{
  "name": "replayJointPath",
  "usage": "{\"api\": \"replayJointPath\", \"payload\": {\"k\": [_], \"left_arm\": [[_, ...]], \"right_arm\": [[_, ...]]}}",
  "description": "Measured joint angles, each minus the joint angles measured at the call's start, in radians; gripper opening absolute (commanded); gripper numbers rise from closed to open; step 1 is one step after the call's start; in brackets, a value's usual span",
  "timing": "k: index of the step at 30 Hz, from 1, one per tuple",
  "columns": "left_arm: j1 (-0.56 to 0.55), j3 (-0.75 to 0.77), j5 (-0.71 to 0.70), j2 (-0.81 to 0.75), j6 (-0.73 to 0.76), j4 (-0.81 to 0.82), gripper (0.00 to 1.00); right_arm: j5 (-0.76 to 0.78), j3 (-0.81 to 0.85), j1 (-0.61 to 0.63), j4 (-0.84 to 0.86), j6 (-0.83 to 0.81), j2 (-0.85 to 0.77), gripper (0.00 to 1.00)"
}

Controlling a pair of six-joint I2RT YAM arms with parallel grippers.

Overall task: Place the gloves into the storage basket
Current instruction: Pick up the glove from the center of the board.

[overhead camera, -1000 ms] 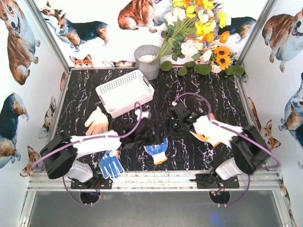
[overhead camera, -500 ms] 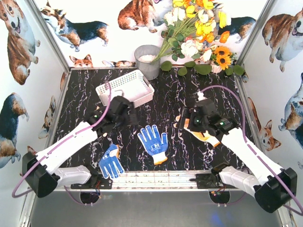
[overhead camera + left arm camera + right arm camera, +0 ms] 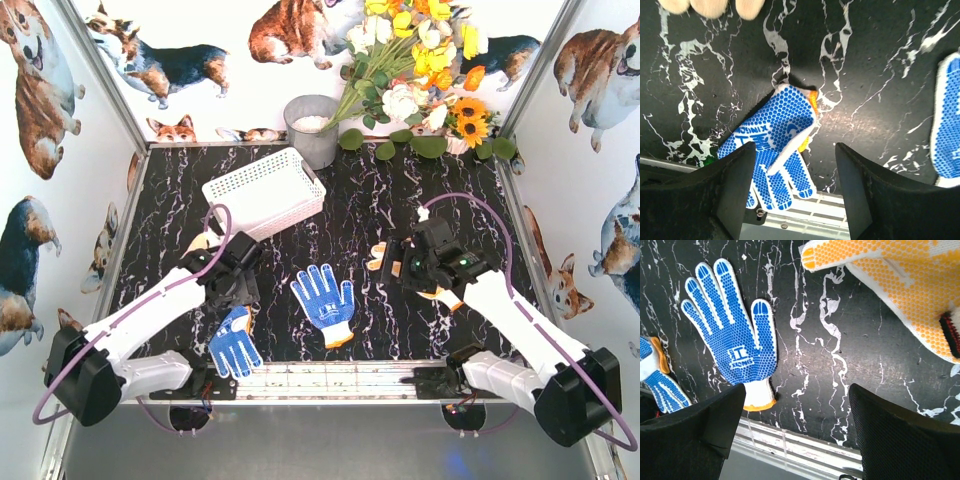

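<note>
A blue-palmed glove [image 3: 325, 298] lies flat at mid-table and shows in the right wrist view [image 3: 735, 345]. A second blue glove [image 3: 233, 344], partly folded, lies at the near left edge. My left gripper [image 3: 237, 298] hovers open and empty just above it [image 3: 775, 145], jaws about half open. A cream glove [image 3: 201, 243] peeks out behind the left arm. A yellow-dotted glove [image 3: 440, 292] lies under my right gripper [image 3: 402, 268], which is open and empty [image 3: 797, 430]; this glove fills the upper right of the right wrist view [image 3: 905, 285]. The white latticed storage basket [image 3: 262, 190] stands at the back left.
A grey round pot [image 3: 312, 128] and a bunch of flowers [image 3: 420, 60] stand at the back. The metal frame rail [image 3: 330, 378] runs along the near table edge, close to the left blue glove. Corgi-print walls close in both sides.
My left gripper has drawn back from beside the basket toward the near-left blue glove. My right gripper shifted slightly. A second ago both arms were folded over the table's middle.
</note>
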Motion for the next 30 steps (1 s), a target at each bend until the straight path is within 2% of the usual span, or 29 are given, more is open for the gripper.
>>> {"api": "replayJointPath", "payload": {"k": [2, 8, 11, 16, 21, 30], "left_arm": [[0.000, -0.028, 0.018, 0.008, -0.006, 0.016, 0.52], [0.000, -0.111, 0.056, 0.064, -0.013, 0.076, 0.52], [0.000, -0.119, 0.057, 0.071, -0.018, 0.077, 0.48], [0.000, -0.135, 0.061, 0.068, -0.022, 0.089, 0.18], [0.000, -0.137, 0.074, 0.068, -0.014, 0.107, 0.01], [0.000, 0.105, 0.081, 0.096, 0.084, 0.148, 0.00]], "right_arm": [[-0.012, 0.000, 0.000, 0.006, 0.009, 0.007, 0.87], [-0.032, 0.000, 0.000, 0.008, 0.018, 0.010, 0.86], [-0.037, -0.004, 0.000, 0.010, 0.018, 0.006, 0.86], [-0.038, -0.041, 0.000, 0.012, 0.023, -0.013, 0.86], [-0.040, -0.050, 0.000, 0.013, 0.025, -0.012, 0.86], [-0.058, -0.044, 0.000, 0.013, 0.024, -0.012, 0.86]]}}
